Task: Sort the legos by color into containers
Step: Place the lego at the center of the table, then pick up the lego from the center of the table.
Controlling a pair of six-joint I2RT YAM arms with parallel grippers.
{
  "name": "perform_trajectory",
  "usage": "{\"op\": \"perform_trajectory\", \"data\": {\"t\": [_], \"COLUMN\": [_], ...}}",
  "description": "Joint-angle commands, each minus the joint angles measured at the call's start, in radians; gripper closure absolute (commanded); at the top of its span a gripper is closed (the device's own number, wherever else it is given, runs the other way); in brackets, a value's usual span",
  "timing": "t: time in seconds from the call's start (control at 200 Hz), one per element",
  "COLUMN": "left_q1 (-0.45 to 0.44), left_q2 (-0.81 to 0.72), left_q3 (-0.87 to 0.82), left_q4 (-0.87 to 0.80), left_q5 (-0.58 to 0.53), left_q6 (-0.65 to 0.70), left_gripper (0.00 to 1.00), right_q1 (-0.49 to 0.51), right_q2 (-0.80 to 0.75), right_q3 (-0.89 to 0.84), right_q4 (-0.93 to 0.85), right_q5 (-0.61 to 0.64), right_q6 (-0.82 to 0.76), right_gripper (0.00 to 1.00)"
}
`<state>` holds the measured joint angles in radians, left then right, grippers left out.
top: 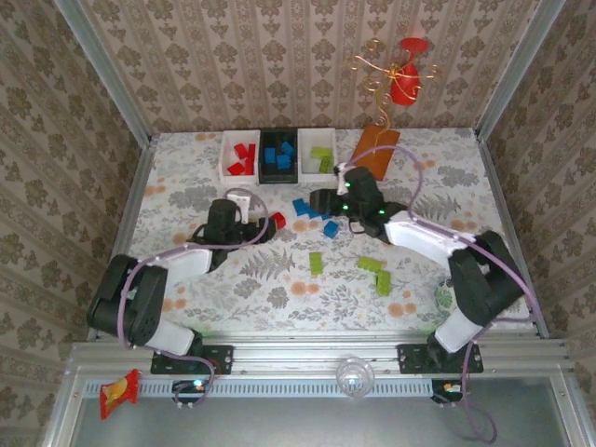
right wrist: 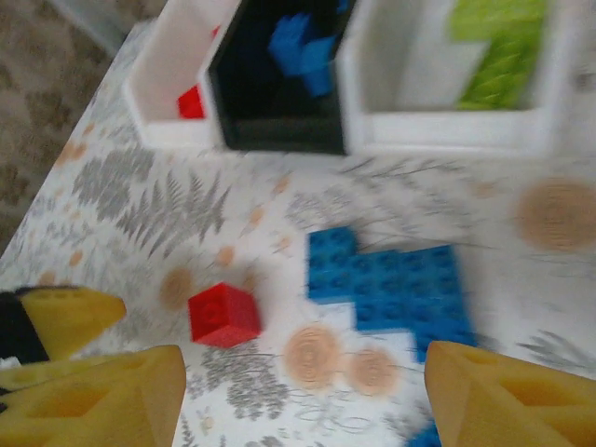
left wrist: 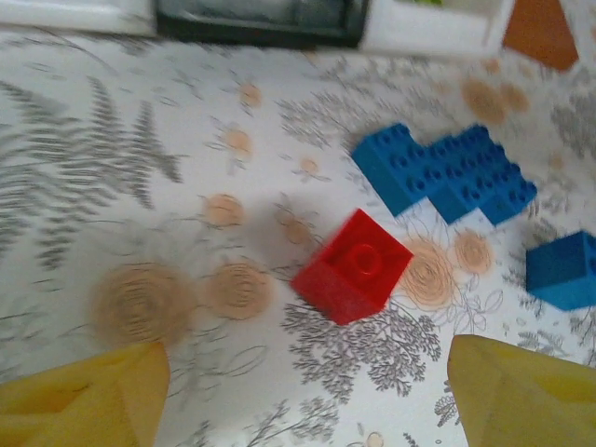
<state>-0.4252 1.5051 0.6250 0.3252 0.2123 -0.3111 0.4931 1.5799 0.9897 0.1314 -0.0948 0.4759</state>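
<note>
A red lego [left wrist: 354,265] lies on the flowered tablecloth just ahead of my left gripper [left wrist: 307,400], which is open with nothing between its yellow fingers [left wrist: 84,400]. Blue legos [left wrist: 442,172] sit beyond it to the right. My right gripper [right wrist: 303,400] is open and empty, well above the cloth, with a blue lego cluster [right wrist: 391,284] and the red lego [right wrist: 223,315] ahead of it. At the table's back stand the containers: a white bin with red legos [top: 240,156], a black bin with blue ones [top: 278,155] and a white bin with green ones [top: 318,152]. Green legos [top: 317,263] [top: 370,264] [top: 383,282] lie nearer.
An orange flat board [top: 375,149] lies at the back right beside the bins. A teal cup [top: 443,296] stands by the right arm's base. The two grippers [top: 256,223] [top: 326,200] face each other closely across the red and blue legos. Metal rails edge the table.
</note>
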Motion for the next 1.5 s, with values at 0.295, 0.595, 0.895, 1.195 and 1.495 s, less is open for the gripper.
{"op": "perform_trajectory", "data": {"t": [0.295, 0.595, 0.895, 1.195, 1.495], "left_q1": [-0.072, -0.068, 0.017, 0.207, 0.283], "left_q2": [0.254, 0.340, 0.337, 0.217, 0.465], "left_q3": [0.236, 0.323, 0.325, 0.348, 0.707], "left_q4": [-0.166, -0.204, -0.121, -0.018, -0.158], "left_q5": [-0.087, -0.093, -0.026, -0.021, -0.020], "left_q6": [0.171, 0.202, 0.113, -0.020, -0.025], "left_gripper": [0.22, 0.42, 0.67, 0.72, 0.68], "right_q1": [-0.084, -0.086, -0.088, -0.088, -0.087], "right_q2": [-0.146, -0.097, -0.122, -0.132, -0.150], "right_q3": [-0.170, -0.146, -0.159, -0.172, -0.186], "right_q4": [0.001, 0.022, 0.003, 0.017, -0.014], "right_q5": [0.024, -0.014, 0.004, 0.010, 0.060], "right_q6": [0.012, 0.027, 0.024, 0.035, 0.019], "right_gripper": [0.26, 0.25, 0.25, 0.25, 0.22]}}
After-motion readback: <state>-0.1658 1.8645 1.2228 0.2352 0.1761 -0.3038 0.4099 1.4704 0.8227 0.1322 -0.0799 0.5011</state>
